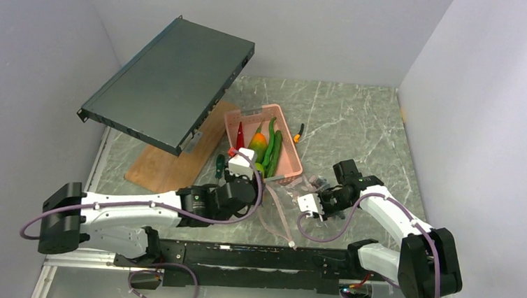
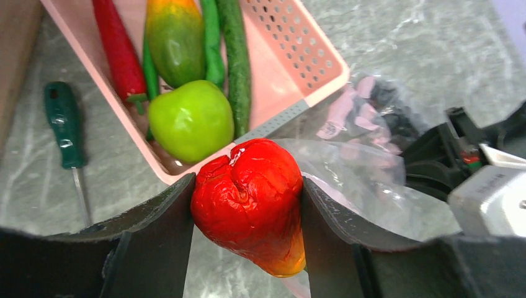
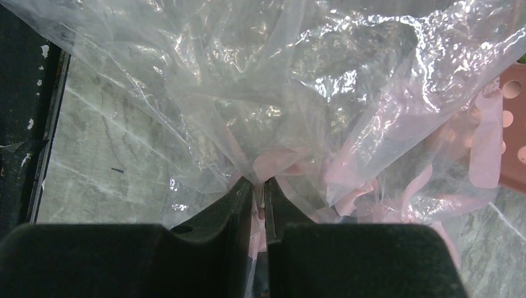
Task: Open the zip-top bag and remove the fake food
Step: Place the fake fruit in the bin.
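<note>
My left gripper [image 2: 248,183] is shut on a wrinkled red fake food piece [image 2: 248,205] with an orange tip. It holds the piece just off the near corner of the pink basket [image 2: 322,68]. In the basket lie a lime-green apple [image 2: 189,118], a red chili [image 2: 118,49], long green pods [image 2: 236,56] and an orange-green piece [image 2: 177,37]. The clear zip-top bag [image 2: 366,174] lies crumpled in front of the basket, toward its right. My right gripper [image 3: 259,183] is shut on a pinch of the bag [image 3: 279,81] at its pink strip. From above, the left gripper [image 1: 244,170] and right gripper [image 1: 298,197] flank the bag [image 1: 280,192].
A green-handled screwdriver [image 2: 62,124] lies on the marble left of the basket. A wooden board [image 1: 168,163] sits further left, under a dark flat metal unit [image 1: 171,79] that leans over it. A small orange-tipped tool [image 1: 299,132] lies right of the basket.
</note>
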`<control>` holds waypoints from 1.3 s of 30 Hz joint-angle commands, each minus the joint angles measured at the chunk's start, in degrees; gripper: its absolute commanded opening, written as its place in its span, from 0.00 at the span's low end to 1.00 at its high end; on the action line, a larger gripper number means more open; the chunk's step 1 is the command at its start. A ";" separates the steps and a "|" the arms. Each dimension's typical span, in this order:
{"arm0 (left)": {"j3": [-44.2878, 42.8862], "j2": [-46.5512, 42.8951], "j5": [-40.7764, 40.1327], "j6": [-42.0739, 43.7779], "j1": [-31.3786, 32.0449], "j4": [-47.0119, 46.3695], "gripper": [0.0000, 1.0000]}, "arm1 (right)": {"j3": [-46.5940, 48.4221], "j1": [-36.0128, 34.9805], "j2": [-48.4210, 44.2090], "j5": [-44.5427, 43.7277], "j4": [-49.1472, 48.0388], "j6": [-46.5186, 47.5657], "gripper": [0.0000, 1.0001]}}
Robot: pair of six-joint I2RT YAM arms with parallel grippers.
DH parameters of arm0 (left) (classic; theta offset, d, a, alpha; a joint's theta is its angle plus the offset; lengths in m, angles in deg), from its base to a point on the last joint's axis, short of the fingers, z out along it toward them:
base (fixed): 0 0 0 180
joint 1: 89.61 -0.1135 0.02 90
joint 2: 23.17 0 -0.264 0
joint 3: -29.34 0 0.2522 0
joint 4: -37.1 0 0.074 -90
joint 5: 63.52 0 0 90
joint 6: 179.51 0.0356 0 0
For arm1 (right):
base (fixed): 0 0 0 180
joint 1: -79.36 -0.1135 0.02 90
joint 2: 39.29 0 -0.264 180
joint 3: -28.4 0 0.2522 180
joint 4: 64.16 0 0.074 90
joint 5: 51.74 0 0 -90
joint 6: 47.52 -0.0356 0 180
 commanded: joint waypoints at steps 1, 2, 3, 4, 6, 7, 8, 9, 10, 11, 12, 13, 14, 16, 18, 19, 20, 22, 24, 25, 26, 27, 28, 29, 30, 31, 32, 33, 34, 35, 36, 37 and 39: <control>-6.87 3.61 -7.21 3.22 0.49 8.67 0.00 | 1.97 0.26 0.47 0.60 1.18 1.31 0.15; -7.85 4.23 -8.01 4.03 0.52 9.51 0.00 | 1.91 0.29 0.47 0.53 1.22 1.30 0.15; -8.82 4.74 -8.80 4.85 0.53 10.19 0.00 | 1.93 0.18 0.49 0.52 1.20 1.27 0.15; -9.63 5.26 -9.33 6.00 0.53 10.79 0.00 | 1.91 0.23 0.49 0.51 1.17 1.26 0.15; -11.45 6.16 -10.47 7.92 0.53 11.95 0.00 | 1.92 0.24 0.49 0.55 1.17 1.37 0.15; -12.08 6.55 -10.85 9.11 0.53 12.09 0.00 | 1.97 0.18 0.55 0.47 1.23 1.35 0.15; -12.93 6.92 -11.23 10.17 0.53 12.48 0.00 | 1.96 0.25 0.54 0.43 1.23 1.40 0.15; -13.48 7.38 -11.29 11.48 0.53 12.51 0.00 | 1.96 0.26 0.62 0.43 1.31 1.38 0.15; -13.91 7.81 -11.34 13.02 0.53 12.32 0.00 | 2.02 0.18 0.66 0.43 1.27 1.36 0.15; -14.47 8.27 -11.45 14.40 0.53 12.25 0.00 | 1.98 0.20 0.64 0.43 1.32 1.40 0.15; -14.92 8.76 -11.56 16.21 0.53 12.20 0.00 | 1.91 0.20 0.61 0.43 1.26 1.41 0.15; -15.34 9.24 -11.68 17.89 0.53 11.93 0.00 | 1.94 0.23 0.59 0.44 1.26 1.41 0.15; -15.57 9.81 -11.81 19.61 0.53 11.50 0.00 | 1.96 0.17 0.62 0.43 1.27 1.41 0.15; -16.20 10.88 -11.93 23.26 0.53 10.10 0.00 | 1.90 0.22 0.58 0.47 1.20 1.36 0.15; -16.57 11.89 -12.34 27.04 0.40 8.48 0.00 | 1.91 0.18 0.58 0.43 1.20 1.38 0.15; -16.88 12.50 -12.37 29.05 0.32 7.78 0.00 | 1.90 0.20 0.64 0.45 1.21 1.40 0.16; -17.04 13.24 -12.58 30.91 0.21 7.01 0.00 | 1.94 0.25 0.61 0.43 1.17 1.36 0.16; -17.67 14.39 -11.76 34.58 -0.43 5.24 0.00 | 1.94 0.22 0.64 0.43 1.19 1.40 0.16; -18.50 15.56 -10.21 37.56 -1.41 4.26 0.00 | 1.94 0.25 0.66 0.43 1.24 1.39 0.16; -19.14 16.22 -9.50 38.78 -2.06 3.98 0.00 | 1.91 0.25 0.63 0.43 1.27 1.40 0.16; -19.40 16.77 -8.74 39.80 -2.45 3.79 0.00 | 1.95 0.22 0.52 0.43 1.32 1.36 0.16; -19.91 17.34 -7.75 40.83 -3.08 3.54 0.00 | 1.90 0.32 0.57 0.44 1.23 1.39 0.16; -20.19 17.83 -7.00 41.48 -3.60 3.41 0.00 | 1.90 0.29 0.64 0.44 1.29 1.36 0.16; -20.46 18.35 -6.17 43.23 -4.11 3.31 0.00 | 1.90 0.27 0.62 0.43 1.32 1.40 0.16; -20.76 18.76 -5.27 44.34 -4.65 3.20 0.00 | 1.92 0.29 0.58 0.43 1.31 1.42 0.16; -21.09 19.18 -4.66 45.02 -5.13 3.40 0.00 | 1.97 0.28 0.61 0.39 1.31 1.40 0.16; -21.39 19.56 -4.05 45.86 -5.58 3.56 0.00 | 1.94 0.26 0.63 0.34 1.30 1.49 0.16; -21.68 19.80 -3.23 46.42 -6.09 3.54 0.00 | 1.95 0.31 0.72 0.34 1.25 1.49 0.16; -21.87 19.99 -2.41 47.04 -6.59 3.61 0.00 | 1.91 0.26 0.79 0.34 1.25 1.53 0.16; -22.08 20.17 -1.20 47.59 -7.05 3.50 0.00 | 1.94 0.32 0.84 0.34 1.24 1.55 0.16; -22.27 20.26 -0.35 48.12 -7.62 3.59 0.00 | 2.01 0.26 0.89 0.33 1.31 1.54 0.16; -22.40 20.43 1.12 48.56 -8.15 3.62 0.00 | 2.00 0.32 0.97 0.27 1.32 1.51 0.16; -22.88 20.80 3.44 49.31 -9.23 3.86 0.00 | 1.98 0.26 0.99 0.25 1.35 1.56 0.16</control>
